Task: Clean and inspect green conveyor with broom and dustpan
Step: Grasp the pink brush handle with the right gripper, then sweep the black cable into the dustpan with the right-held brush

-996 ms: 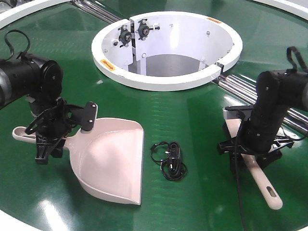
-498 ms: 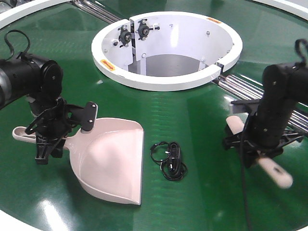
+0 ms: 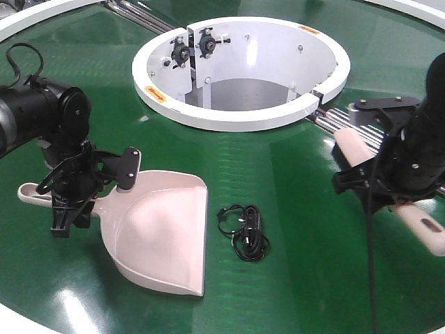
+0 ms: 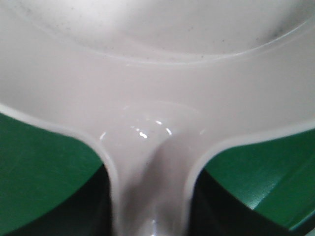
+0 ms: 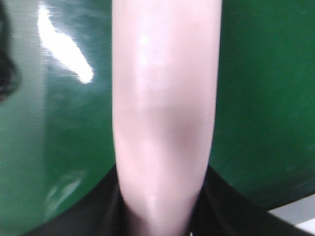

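Observation:
The pale pink dustpan [image 3: 158,229] lies flat on the green conveyor [image 3: 285,181], its wide lip towards the right. My left gripper [image 3: 71,203] is shut on its handle where the handle meets the pan; the left wrist view shows the dustpan [image 4: 157,73] and its neck between the jaws of the left gripper [image 4: 150,209]. At the right, my right gripper [image 3: 391,186] is shut on the broom [image 3: 350,147], held tilted off the belt, slotted handle end low right. The broom [image 5: 165,98] fills the right wrist view above the right gripper [image 5: 160,214]. Its bristles are hidden.
A tangled black cable [image 3: 245,229] lies on the belt between the dustpan and the right arm. The white ring-shaped hub [image 3: 160,97] stands at the back centre. Silver rods [image 3: 341,124] cross the belt behind the right arm. A white rim [image 3: 28,21] shows far left.
My right arm has lifted the broom off the belt. The left arm, dustpan and cable have not moved.

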Robot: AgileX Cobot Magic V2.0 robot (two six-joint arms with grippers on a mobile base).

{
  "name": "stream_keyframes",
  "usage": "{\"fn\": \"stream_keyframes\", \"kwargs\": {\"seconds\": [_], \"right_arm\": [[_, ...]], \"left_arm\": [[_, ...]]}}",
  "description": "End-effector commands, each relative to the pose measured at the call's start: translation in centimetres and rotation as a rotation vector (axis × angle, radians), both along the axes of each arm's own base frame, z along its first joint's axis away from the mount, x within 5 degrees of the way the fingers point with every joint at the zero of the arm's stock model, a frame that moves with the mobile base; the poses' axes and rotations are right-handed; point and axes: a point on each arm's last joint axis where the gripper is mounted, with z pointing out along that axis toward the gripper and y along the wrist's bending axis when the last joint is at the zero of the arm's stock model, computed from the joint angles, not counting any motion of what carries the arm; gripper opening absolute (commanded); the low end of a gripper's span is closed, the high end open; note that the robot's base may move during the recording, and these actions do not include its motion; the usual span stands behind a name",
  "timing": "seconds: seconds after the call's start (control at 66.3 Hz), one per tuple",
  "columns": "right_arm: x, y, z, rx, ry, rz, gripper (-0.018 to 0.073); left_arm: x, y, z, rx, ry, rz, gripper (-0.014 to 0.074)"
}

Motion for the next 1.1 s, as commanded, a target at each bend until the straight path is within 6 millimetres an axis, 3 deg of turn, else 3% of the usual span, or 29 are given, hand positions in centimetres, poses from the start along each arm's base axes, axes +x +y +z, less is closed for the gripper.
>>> {"fn": "stream_keyframes", "kwargs": {"seconds": [0.0,0.302,0.604,1.087], "right_arm": [[-1.5,1.7,0.9,0.012,0.007,0.011,-0.0005],[-2.0,6.2,-4.0,0.042,0.056,0.013,-0.0005],[-1.4,8.4,-7.3,0.089,0.176,-0.017,-0.0005],[-0.1,10.5,-8.7,0.219,0.243,-0.04,-0.0005]], "left_arm": [[-0.2,-0.1,2.4,-0.014,-0.063,0.003,-0.0006],[-0.2,-0.1,2.4,-0.014,-0.063,0.003,-0.0006],[-0.2,-0.1,2.4,-0.014,-0.063,0.003,-0.0006],[-0.2,-0.1,2.4,-0.014,-0.062,0.003,-0.0006]]}}
